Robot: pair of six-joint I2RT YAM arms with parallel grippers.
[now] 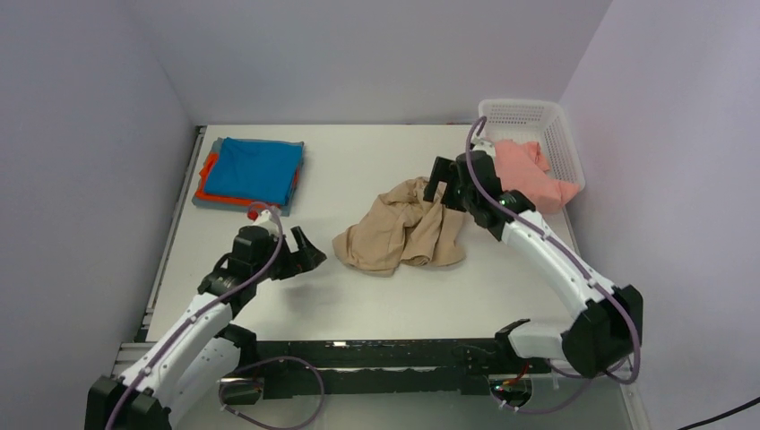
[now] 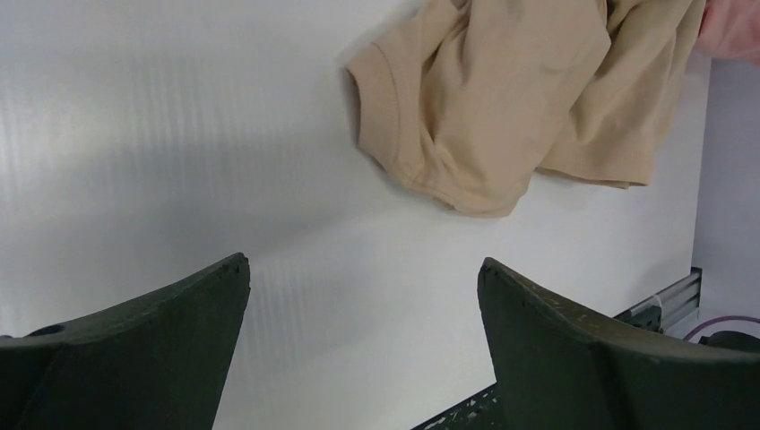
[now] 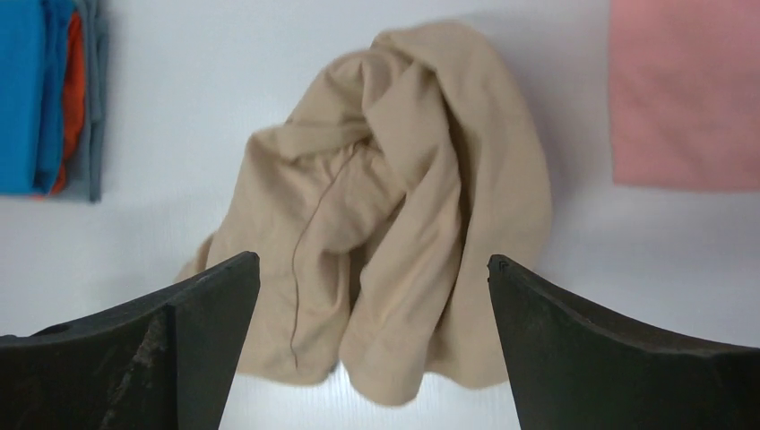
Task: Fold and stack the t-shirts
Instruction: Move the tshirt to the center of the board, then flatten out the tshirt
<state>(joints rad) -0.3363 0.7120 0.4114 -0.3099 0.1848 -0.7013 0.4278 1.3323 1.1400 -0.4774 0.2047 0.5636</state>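
Tan-beige t-shirt is lying crumpled in the middle of the white table, not folded. The right gripper is hovering over its far edge with the fingers wide apart, holding nothing. The left gripper is hanging near the shirt's left side, also spread open and empty. At the far left, the bright blue t-shirt is resting folded on the orange t-shirt and the grey t-shirt. The salmon-pink t-shirt is lying in the white lattice basket, perhaps partly over its rim.
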